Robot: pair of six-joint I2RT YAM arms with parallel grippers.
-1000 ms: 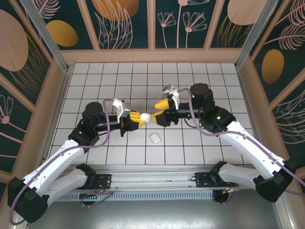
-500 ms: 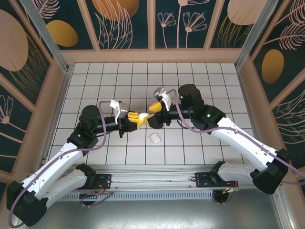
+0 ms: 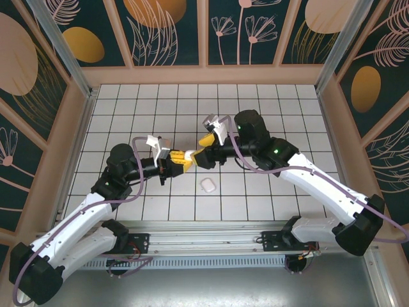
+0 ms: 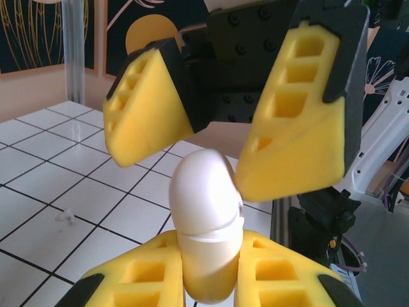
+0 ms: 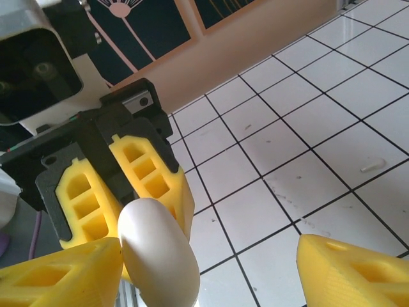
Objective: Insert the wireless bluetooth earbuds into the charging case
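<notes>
Tiled table [image 3: 268, 109]: bare squares around both arms, walls at the edges.
Left gripper [image 3: 183, 158]: clamped on the white charging case [image 4: 204, 217], held off the tiles.
Right gripper [image 3: 202, 151]: jaws apart, straddling the case's rounded end.
Second case [image 3: 208, 185]: top view, on the tiles just below the grippers.
Earbud [image 5: 372, 165]: right wrist view, loose on a tile, well apart from both grippers.
</notes>
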